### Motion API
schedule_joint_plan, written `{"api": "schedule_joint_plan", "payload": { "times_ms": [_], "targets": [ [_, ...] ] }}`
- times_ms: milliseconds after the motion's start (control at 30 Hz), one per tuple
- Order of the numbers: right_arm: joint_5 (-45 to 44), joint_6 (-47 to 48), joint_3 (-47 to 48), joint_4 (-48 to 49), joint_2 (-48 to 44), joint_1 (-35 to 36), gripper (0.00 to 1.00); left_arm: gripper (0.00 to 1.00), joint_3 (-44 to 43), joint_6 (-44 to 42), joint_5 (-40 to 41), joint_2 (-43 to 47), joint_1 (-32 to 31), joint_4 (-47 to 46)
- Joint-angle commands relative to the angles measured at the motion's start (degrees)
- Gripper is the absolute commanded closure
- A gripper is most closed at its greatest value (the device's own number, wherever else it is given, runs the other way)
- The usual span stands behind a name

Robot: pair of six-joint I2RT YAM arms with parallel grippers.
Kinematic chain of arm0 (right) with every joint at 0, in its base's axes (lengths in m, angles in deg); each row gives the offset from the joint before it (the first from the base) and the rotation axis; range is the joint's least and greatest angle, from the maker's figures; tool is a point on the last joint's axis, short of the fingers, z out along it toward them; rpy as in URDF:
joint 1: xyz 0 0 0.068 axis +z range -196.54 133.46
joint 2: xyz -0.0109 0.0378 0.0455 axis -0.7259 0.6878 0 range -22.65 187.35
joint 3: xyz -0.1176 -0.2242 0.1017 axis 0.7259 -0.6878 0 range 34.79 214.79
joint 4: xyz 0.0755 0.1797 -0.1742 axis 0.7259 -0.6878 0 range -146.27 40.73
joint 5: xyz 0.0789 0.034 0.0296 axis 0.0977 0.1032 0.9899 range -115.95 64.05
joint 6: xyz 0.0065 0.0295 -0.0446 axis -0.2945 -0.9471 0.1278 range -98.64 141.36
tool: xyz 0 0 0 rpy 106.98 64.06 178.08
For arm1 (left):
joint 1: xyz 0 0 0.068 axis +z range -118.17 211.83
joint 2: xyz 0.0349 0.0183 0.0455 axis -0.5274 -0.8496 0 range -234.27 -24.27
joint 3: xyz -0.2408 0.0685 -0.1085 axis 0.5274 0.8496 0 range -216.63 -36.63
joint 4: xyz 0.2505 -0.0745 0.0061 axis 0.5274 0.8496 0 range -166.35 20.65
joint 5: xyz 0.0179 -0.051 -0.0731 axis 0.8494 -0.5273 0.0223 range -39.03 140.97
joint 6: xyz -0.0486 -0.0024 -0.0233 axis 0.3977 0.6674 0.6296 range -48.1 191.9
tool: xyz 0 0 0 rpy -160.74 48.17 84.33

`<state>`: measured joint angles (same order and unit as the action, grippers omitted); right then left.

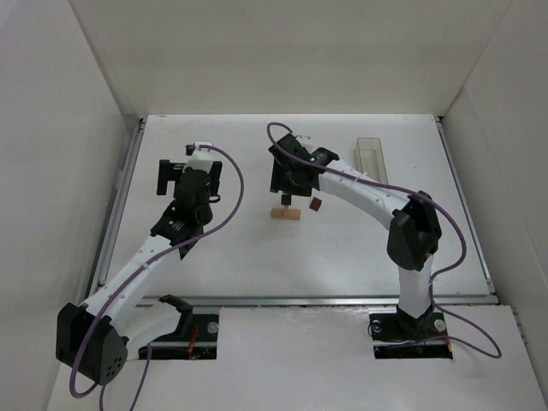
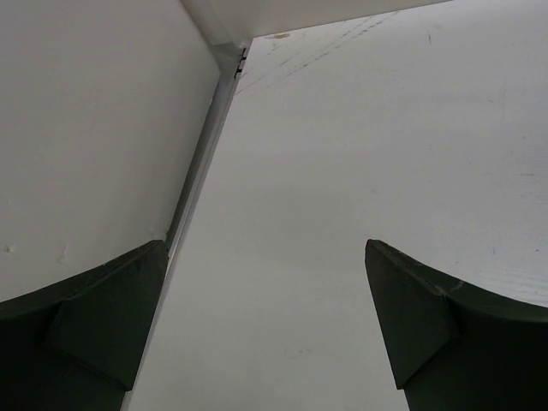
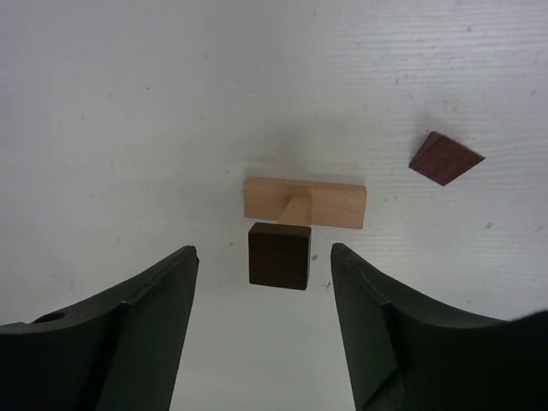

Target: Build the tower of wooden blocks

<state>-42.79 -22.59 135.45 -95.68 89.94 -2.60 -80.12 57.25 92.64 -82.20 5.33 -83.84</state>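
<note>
Wood block tower [image 1: 287,212], mid-table: light tan flat wooden bar [image 3: 338,205], short tan post [image 3: 298,208], dark reddish-brown cube [image 3: 279,254] topmost; spare dark cube [image 3: 445,157] lies near. Right gripper [image 3: 264,250] spread, straddling the topmost cube without touching, apparently for release. Left gripper [image 2: 265,248] spread, parked aside.

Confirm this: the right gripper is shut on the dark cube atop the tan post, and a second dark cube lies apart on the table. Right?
Not shut. The right wrist view shows the right gripper open, its fingers clear of the dark cube on both sides. The rest holds.

White table [image 1: 257,257] enclosed by plain white walls [image 1: 291,51].
</note>
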Motion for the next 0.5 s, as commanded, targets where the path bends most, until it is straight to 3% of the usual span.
{"api": "schedule_joint_plan", "payload": {
  "times_ms": [0,133,233,467],
  "targets": [
    [-3.2,-0.9,4.7,-0.4,-7.8,-2.1,0.29,0.0,0.6,-0.5,1.0,1.6,0.2,-2.3],
    [-4.3,-2.0,0.3,0.4,-14.7,-7.4,0.01,0.0,0.6,-0.5,1.0,1.6,0.2,-2.8],
    [-3.2,-2.0,-5.1,1.8,-16.9,-13.0,0.01,0.0,0.6,-1.0,1.0,2.1,0.7,-2.8],
    [4.6,-1.5,-9.5,2.9,-7.8,-17.8,0.01,0.0,0.1,-2.2,2.1,2.1,1.3,-2.8]
  ]
}}
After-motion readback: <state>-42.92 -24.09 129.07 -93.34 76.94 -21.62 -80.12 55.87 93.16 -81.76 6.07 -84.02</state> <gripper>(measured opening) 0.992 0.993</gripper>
